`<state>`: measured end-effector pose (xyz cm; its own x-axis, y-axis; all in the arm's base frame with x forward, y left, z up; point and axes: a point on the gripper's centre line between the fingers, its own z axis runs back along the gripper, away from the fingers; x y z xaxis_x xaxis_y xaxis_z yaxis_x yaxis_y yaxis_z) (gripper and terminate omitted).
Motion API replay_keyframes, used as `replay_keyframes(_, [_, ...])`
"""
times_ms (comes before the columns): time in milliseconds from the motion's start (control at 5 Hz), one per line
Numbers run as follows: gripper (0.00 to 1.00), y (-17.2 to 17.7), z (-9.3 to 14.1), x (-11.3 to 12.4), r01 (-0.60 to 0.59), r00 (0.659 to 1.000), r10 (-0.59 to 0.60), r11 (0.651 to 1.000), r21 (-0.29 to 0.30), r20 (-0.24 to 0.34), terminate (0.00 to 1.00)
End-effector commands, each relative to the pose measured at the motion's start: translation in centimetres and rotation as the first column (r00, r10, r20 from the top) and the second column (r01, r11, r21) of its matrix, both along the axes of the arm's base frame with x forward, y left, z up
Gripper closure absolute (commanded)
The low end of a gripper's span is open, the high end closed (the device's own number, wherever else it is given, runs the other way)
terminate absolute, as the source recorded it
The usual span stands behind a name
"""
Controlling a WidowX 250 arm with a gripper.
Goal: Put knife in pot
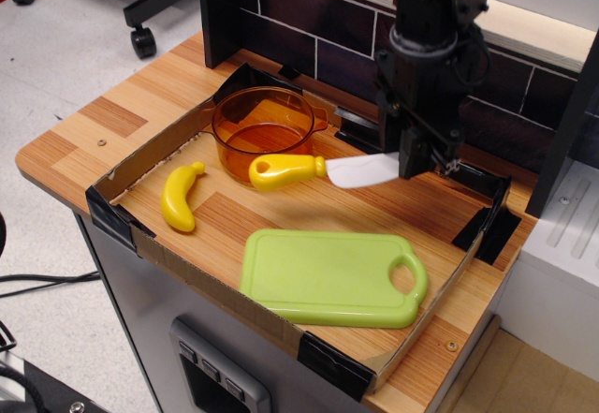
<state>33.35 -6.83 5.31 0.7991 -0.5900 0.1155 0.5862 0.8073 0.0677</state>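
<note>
Our claw (418, 165) is pinched shut on the white blade tip of the knife (318, 170), holding it up off the tabletop. The knife is in the air, its yellow handle pointing toward the left edge, where the pot (263, 135) sits just beside the handle.

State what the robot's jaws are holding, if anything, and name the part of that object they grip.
The gripper holds the knife by the tip end of its pale blade, with the yellow handle sticking out towards the pot.
</note>
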Motion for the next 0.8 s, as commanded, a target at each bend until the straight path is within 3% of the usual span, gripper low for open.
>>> replay_keyframes(0, [1.00,0.7,4.4,1.5,-0.039,0.998,0.038,0.999,0.010,0.046,0.00])
replay_keyframes(400, [1.00,3.0,4.3,3.3,-0.031,0.998,0.030,0.999,0.025,0.052,0.00])
replay_keyframes(600, [1.00,3.8,3.8,3.5,0.008,1.000,-0.008,1.000,0.013,0.027,0.00])
